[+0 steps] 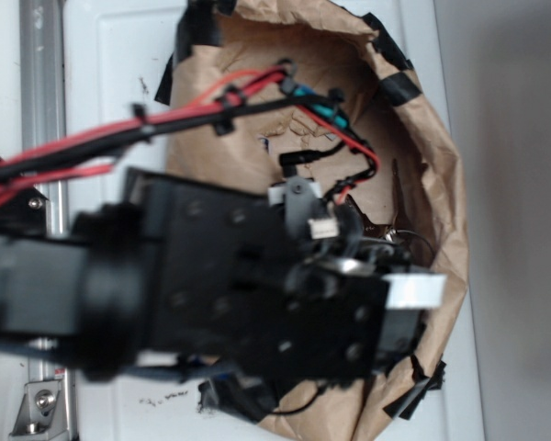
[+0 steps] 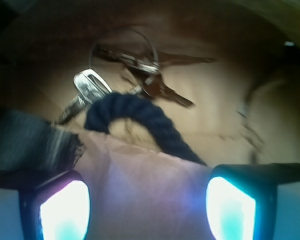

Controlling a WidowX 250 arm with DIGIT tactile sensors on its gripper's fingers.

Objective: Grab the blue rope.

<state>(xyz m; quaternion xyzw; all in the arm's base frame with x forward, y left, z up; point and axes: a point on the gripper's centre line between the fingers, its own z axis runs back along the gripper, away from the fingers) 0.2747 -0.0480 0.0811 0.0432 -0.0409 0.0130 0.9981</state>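
Blue rope [image 2: 135, 120]: thick navy twisted cord, arched, beside keys [image 2: 140, 75]; end effector [image 2: 147, 205] fingers apart, empty.

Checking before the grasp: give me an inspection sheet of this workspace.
Surface: brown paper bag lying on a white tabletop, black tape on its rim.
Job's things: blue rope arched inside the bag, not gripped.
Clutter: key ring with keys behind the rope.
Grippers: gripper open, glowing fingertips short of the rope.
Cables: red and black wires along the arm.
Surroundings: metal rail at the table edge.
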